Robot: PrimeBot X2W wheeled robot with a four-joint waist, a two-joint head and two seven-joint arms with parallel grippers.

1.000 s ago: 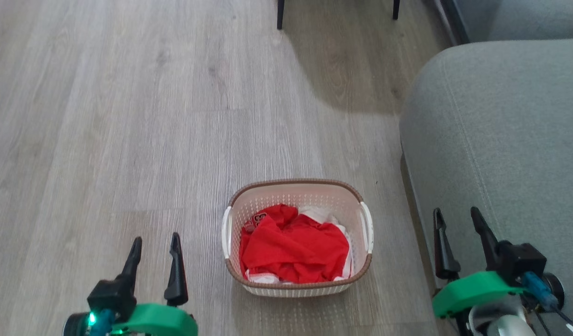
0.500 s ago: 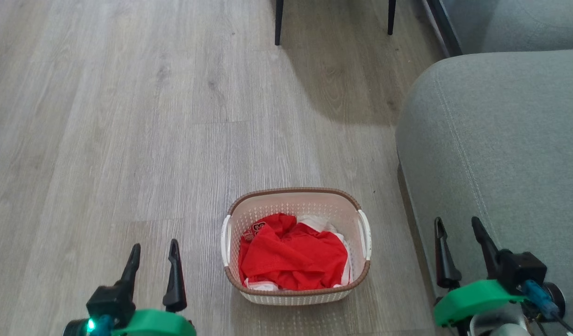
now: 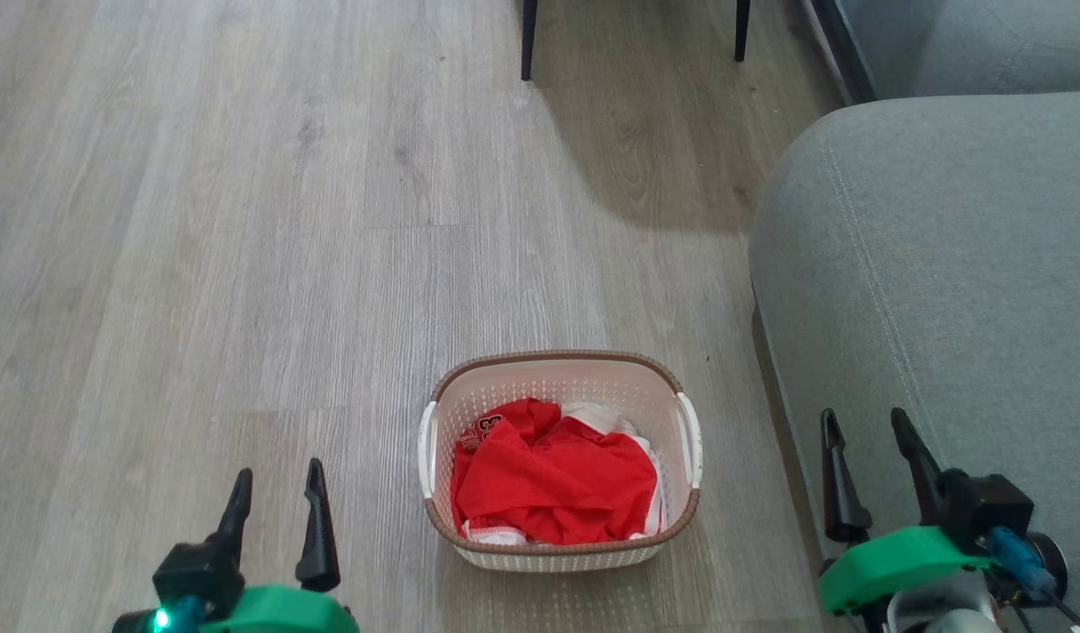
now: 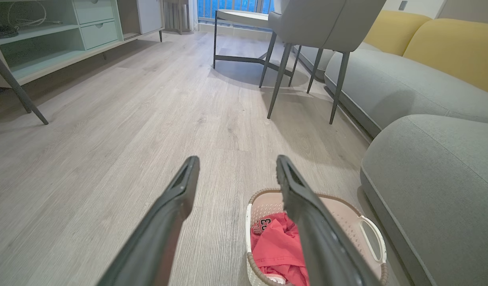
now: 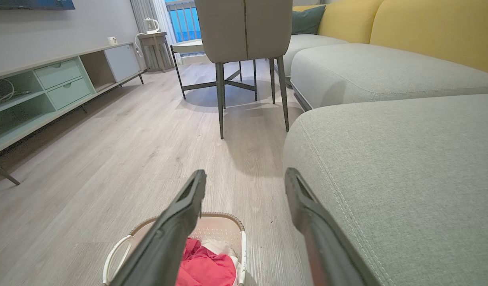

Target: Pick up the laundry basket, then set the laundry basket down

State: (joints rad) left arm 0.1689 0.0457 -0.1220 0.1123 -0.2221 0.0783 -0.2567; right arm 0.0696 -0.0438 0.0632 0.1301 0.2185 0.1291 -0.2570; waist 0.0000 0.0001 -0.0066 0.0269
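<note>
The laundry basket [image 3: 558, 357] is located on the wooden floor [image 3: 241, 220], upright, in the lower centre of the head view. It is positioned just beside the front edge of the grey sofa [image 3: 945, 264], with a narrow strip of floor between the two. A crumpled red garment [image 3: 553, 479] is contained in the basket, and a white cloth [image 3: 606, 418] is partly covered by it. One white handle [image 3: 426, 448] is mounted on the basket's left side and a second handle [image 3: 691, 440] on its right side.

The left gripper [image 3: 277, 470] is held to the left of the basket, apart from it, with nothing between its fingers, which are spread. The right gripper [image 3: 862, 415] is held to the right of the basket, in front of the sofa edge; its fingers are likewise spread and nothing is gripped. Neither handle is touched by either gripper.

In the left wrist view, the basket is seen low and to the right, partly covered by one finger. In the right wrist view, it is seen low and to the left. Two dark chair legs [image 3: 529, 40] are visible on the floor beyond the basket, well apart from it.
</note>
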